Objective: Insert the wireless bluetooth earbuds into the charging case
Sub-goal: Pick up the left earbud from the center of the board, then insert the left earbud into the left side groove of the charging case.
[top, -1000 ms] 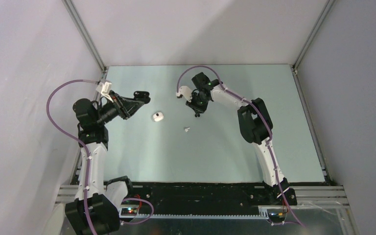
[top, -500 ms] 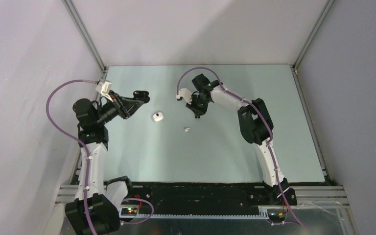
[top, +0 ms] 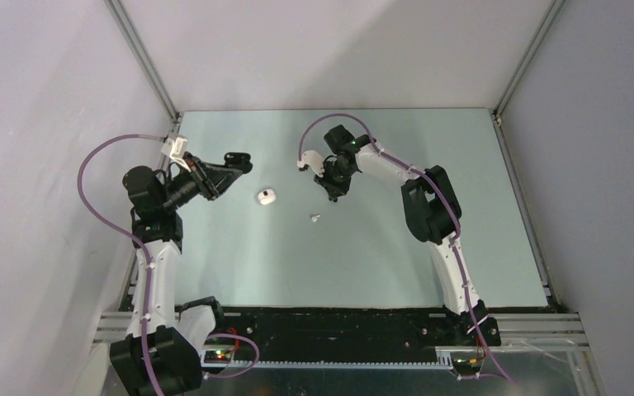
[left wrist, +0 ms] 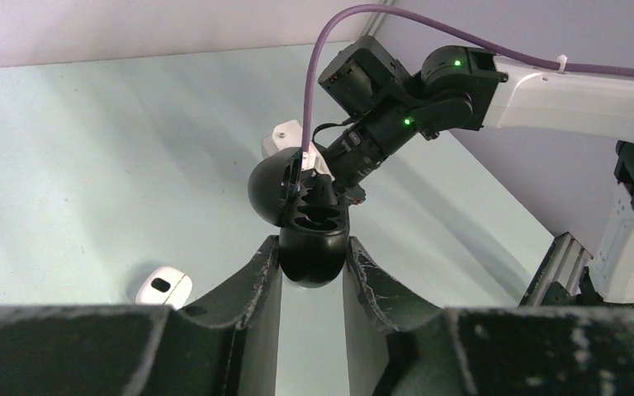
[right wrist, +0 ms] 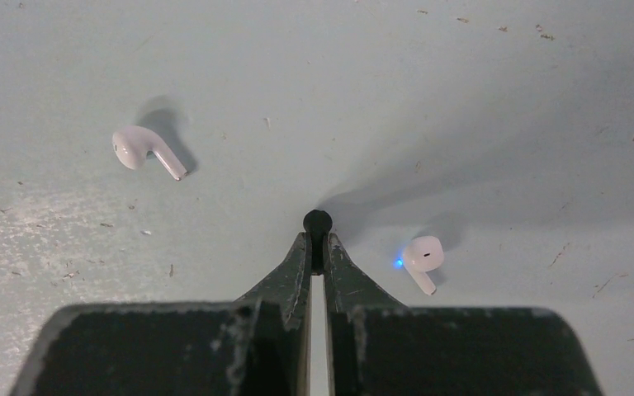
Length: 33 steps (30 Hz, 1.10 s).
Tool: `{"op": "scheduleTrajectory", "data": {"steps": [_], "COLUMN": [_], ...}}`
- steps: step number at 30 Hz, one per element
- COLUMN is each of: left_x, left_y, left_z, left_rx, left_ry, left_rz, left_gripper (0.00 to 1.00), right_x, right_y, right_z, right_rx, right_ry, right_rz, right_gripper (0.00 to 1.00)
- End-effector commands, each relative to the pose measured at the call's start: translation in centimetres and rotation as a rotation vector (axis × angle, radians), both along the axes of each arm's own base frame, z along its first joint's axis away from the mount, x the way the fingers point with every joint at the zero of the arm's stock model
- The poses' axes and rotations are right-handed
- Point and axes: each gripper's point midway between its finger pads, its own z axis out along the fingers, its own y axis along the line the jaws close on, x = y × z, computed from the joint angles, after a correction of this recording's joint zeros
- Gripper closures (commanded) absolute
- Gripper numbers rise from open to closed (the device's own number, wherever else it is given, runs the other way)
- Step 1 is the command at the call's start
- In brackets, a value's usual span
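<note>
right gripper [right wrist: 317, 238]: pinched on tiny black bit [right wrist: 317, 221]; lit earbud [right wrist: 423, 257] lay near its tips on one side, second earbud [right wrist: 144, 150] well apart, opposite.

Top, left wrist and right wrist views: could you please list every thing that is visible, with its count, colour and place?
earbuds: two, white, lying apart on the table; one shows a blue light.
white case: one, white with a dark mark, on the table between the arms.
black shell: one, black, hinged open with two hollows, held above the table.
black bit: one, black, tiny, at the right fingertips.
table: one, pale green.
cables: two, purple, one on each arm.
left gripper: one, black, shut on the black shell.
right gripper: one, black, pinching the black bit.
</note>
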Motion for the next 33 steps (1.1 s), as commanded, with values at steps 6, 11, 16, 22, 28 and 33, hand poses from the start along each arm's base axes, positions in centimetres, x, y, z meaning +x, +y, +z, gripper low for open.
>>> {"op": "scheduleTrajectory", "data": {"steps": [6,11,16,22,28,33], "left_x": [0.3,0.2,-0.2,-0.4,-1.5,-3.0], "left_y": [0.4,0.1,-1.3,-3.9,-7.0,-9.1], "left_z": [1.4,1.2,1.0,1.6,0.5,-0.6], "left_rx": [0.011,0.009,-0.005,0.007,0.037,0.052], "left_ry": [-0.058,-0.063,-0.086,-0.181,-0.246,-0.288], "left_rz": [0.019,0.0,-0.099,-0.287,-0.489,-0.602], "left_gripper": [1.0,1.0,1.0,1.0,1.0,1.0], "right_x": [-1.5,-1.3,-3.4,-8.2,-12.7,-16.1], "right_y": [-0.3,-0.7,-1.3,-1.8,-0.6,2.7], "right_z": [0.5,3.3,11.3,20.8,27.9,31.9], "right_rx": [-0.018,0.0,0.104,0.234,0.322,0.395], "right_ry": [0.059,0.043,0.003,-0.055,-0.137,-0.19], "right_rz": [-0.002,-0.022,0.024,0.059,0.073,0.133], "right_gripper": [1.0,1.0,1.0,1.0,1.0,1.0]}}
